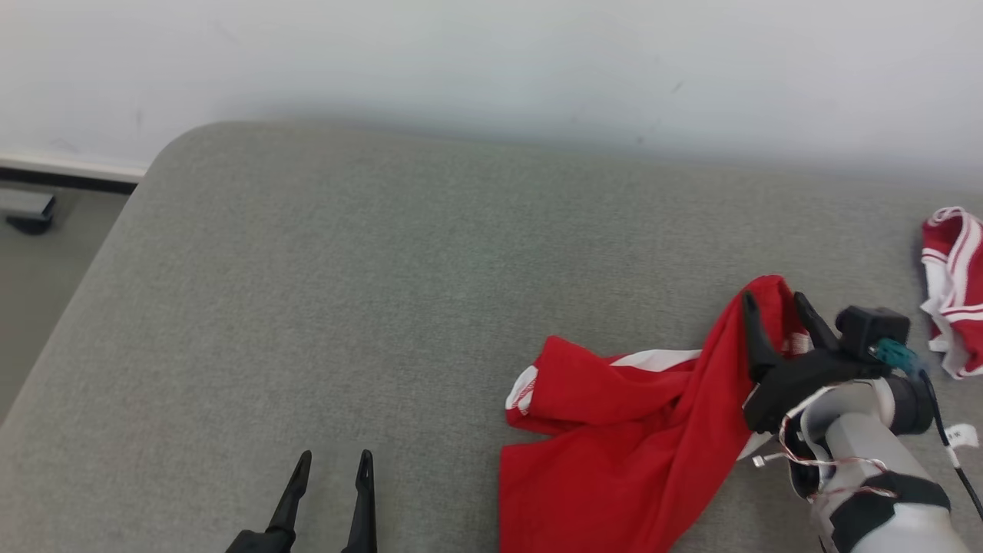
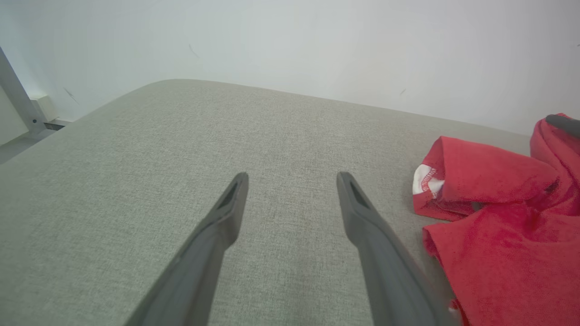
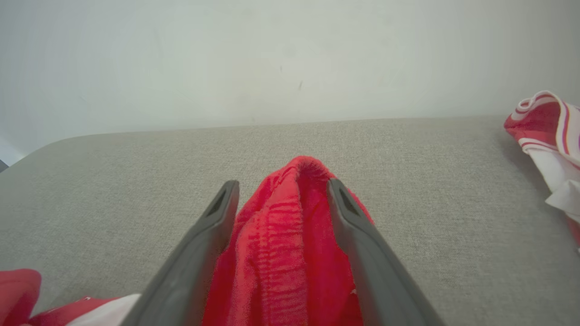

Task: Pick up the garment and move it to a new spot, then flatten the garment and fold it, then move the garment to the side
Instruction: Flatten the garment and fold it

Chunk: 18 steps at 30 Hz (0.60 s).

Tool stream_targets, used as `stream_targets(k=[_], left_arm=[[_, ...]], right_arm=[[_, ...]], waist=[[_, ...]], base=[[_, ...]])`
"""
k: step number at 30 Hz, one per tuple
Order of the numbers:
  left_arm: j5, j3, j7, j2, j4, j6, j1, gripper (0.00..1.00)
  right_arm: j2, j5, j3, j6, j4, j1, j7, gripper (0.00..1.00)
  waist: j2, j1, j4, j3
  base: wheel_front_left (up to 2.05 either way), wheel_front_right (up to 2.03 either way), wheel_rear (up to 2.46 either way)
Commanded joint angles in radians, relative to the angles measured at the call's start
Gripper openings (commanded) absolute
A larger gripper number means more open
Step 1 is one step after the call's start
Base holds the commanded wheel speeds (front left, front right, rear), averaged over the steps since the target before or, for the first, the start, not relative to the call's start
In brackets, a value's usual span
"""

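Between jaws of the right gripper (image 3: 281, 182) bunches the garment (image 3: 276, 253).

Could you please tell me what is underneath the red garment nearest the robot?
The red garment lies on the grey cushion, which shows beside it. Anything beneath its folds is covered.

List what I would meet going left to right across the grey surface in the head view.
left gripper, jaws apart → red garment → right gripper, jaws astride the garment's raised end → red-and-white cloth at the right edge
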Motion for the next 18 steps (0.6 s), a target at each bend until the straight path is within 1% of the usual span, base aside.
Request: stream_targets(k=[1, 4, 6, 12, 15, 16, 18], left_arm=[[0.005, 0.001, -0.003, -0.001, -0.002, -0.005, 0.019, 1.0], [0.0, 0.007, -0.003, 0.0, -0.007, 0.0, 0.022, 1.0], [-0.001, 0.01, -0.003, 0.0, -0.011, 0.001, 0.025, 1.0], [0.005, 0.01, -0.003, 0.0, -0.016, -0.001, 0.038, 1.0], [0.007, 0.013, -0.003, 0.0, -0.014, -0.006, 0.047, 1.0], [0.072, -0.074, -0.003, 0.0, 0.049, -0.071, 0.087, 1.0], [0.082, -0.099, -0.003, 0.0, 0.069, -0.085, 0.095, 1.0]], right_arm=[[-0.009, 0.015, 0.007, -0.003, -0.03, 0.034, -0.004, 1.0], [-0.019, 0.038, 0.021, -0.003, -0.123, 0.107, -0.004, 1.0], [-0.031, 0.051, 0.014, -0.003, -0.211, 0.157, -0.004, 1.0], [-0.032, 0.054, -0.062, -0.003, -0.455, 0.317, -0.003, 1.0], [-0.007, 0.034, -0.102, -0.003, -0.553, 0.395, -0.003, 1.0], [0.1, -0.039, -0.151, -0.003, -0.772, 0.612, -0.003, 1.0], [0.117, -0.043, -0.149, -0.003, -0.78, 0.637, -0.003, 1.0]], waist=[[0.0, 0.0001, -0.042, -0.037], [0.0, 0.0001, -0.07, -0.047], [0.0, 0.0001, -0.09, -0.049], [0.0, 0.0001, -0.138, -0.047], [0.0, 0.0001, -0.158, -0.054], [0.0, 0.0001, -0.192, -0.058], [0.0, 0.0001, -0.194, -0.059]], base=[[0.0, 0.0, 0.0], [0.0, 0.0, 0.0], [0.0, 0.0, 0.0], [0.0, 0.0, 0.0], [0.0, 0.0, 0.0], [0.0, 0.0, 0.0], [0.0, 0.0, 0.0]])
